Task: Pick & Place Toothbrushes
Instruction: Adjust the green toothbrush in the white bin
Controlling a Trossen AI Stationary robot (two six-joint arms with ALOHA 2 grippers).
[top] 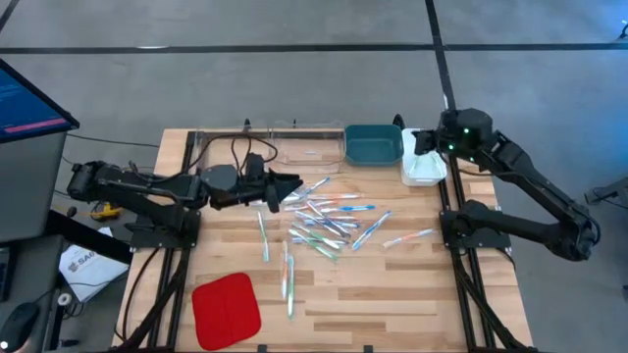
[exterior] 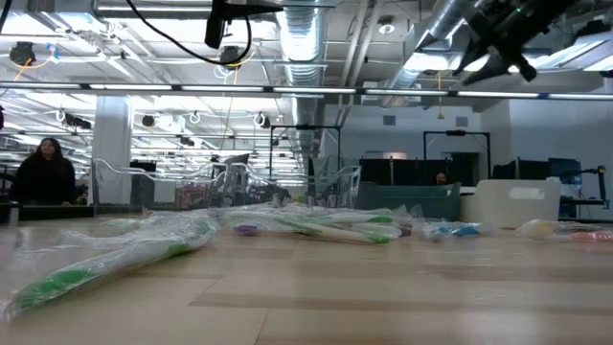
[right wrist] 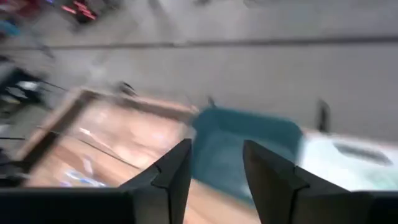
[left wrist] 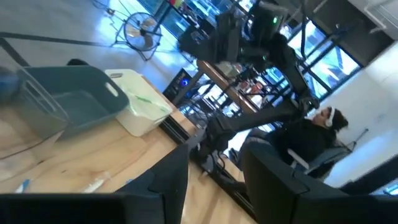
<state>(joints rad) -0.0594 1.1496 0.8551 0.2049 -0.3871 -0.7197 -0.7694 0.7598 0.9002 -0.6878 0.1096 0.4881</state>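
Tabletop (top: 392, 284) of pale wood planks carries, at its near edge, a flat red square pad (top: 226, 309). Beyond the pad lie the toothbrushes (top: 329, 221), a loose scatter of thin translucent sticks with green, blue and orange accents across the middle of the tabletop, a few stretching toward the near edge and one lying off to the right. The left claw (top: 291, 186) hovers at the far-left fringe of that scatter, its fingers (left wrist: 273, 183) parted with clear space between them and nothing held. Along the far edge stand a clear bin (top: 294, 147), a teal bin (top: 373, 145) and a white bin (top: 422, 167) side by side. The right claw (right wrist: 214, 180) hangs above the white and teal bins, fingers apart and empty. A person (exterior: 43, 172) is in the room behind.
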